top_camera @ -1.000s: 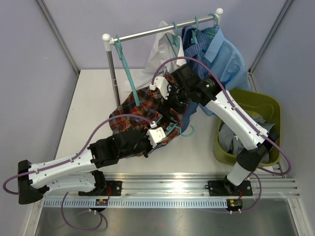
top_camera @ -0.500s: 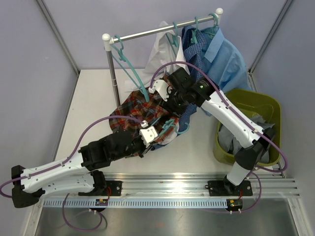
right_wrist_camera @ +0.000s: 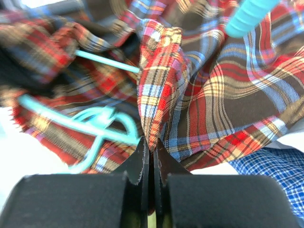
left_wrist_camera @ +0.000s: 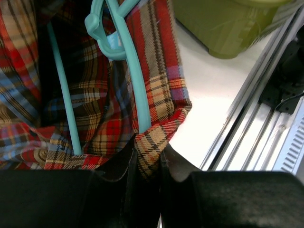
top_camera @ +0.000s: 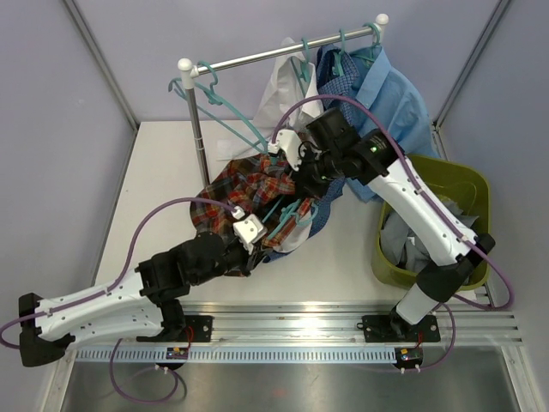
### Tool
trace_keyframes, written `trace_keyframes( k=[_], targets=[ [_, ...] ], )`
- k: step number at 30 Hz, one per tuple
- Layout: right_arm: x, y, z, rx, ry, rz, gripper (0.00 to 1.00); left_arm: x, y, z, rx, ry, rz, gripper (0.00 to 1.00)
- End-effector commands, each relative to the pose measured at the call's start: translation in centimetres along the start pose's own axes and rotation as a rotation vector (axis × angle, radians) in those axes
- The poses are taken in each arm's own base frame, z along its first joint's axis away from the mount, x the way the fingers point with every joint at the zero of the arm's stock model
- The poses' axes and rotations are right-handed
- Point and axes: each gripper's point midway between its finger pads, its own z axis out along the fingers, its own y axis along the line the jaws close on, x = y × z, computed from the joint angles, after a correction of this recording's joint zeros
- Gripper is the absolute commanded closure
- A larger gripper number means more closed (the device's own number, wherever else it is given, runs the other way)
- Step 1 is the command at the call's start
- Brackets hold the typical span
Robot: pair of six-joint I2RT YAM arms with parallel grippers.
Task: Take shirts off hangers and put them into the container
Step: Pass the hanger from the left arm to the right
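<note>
Plaid shirt (top_camera: 244, 184) is held bunched above the bench (top_camera: 159, 172) between the 2 arms. Its length runs lower left to upper right, with a teal hanger (top_camera: 287, 215) tangled inside. The container (top_camera: 463, 184) sits nearer the right arm.

Left wrist: left jaws, narrow, pinch a hem fold, and the hanger's rod rises straight ahead.

Right wrist: right jaws are closed on a plaid ridge, with the hanger's hook to their left.

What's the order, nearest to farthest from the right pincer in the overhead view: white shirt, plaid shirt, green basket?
From the right pincer:
1. plaid shirt, pinched in it, mid-scene.
2. white shirt, hanging on the rail just behind it.
3. green basket, off to the right.
</note>
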Motion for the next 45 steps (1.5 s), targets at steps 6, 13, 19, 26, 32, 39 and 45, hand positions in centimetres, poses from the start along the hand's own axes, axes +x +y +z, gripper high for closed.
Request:
trace_keyframes(
  k=[6,13,19,26,32,39,45],
  targets=[
    [-3.0,3.6,-7.6,-0.139,-0.240,-0.047,1.00,-2.6,1.2,-2.3,-0.036,-0.174,-0.184,1.00],
    [-3.7,5.4,-9.5,-0.231,-0.307,-0.071,1.00,-6.3,0.2,-4.6,0.045,-0.352,-0.264,1.00],
    [-3.9,6.0,-9.4,-0.277,-0.316,-0.073,1.00,-7.7,-0.7,-5.0,0.107,-0.399,-0.265,1.00],
    [-4.1,8.2,-10.0,-0.406,-0.356,-0.114,0.97,-7.6,-0.3,-3.8,0.080,-0.425,-0.351,1.00],
    [-3.8,7.9,-9.4,-0.391,-0.343,-0.120,0.64,-9.7,-0.8,-4.2,0.135,-0.520,-0.469,1.00],
    [-3.1,7.6,-9.3,-0.365,-0.326,-0.168,0.15,-10.7,-1.7,-5.0,0.198,-0.551,-0.461,1.00],
    [-2.6,8.4,-9.7,-0.394,-0.335,-0.269,0.01,-11.0,-2.2,-5.9,0.242,-0.585,-0.441,1.00]
  ],
)
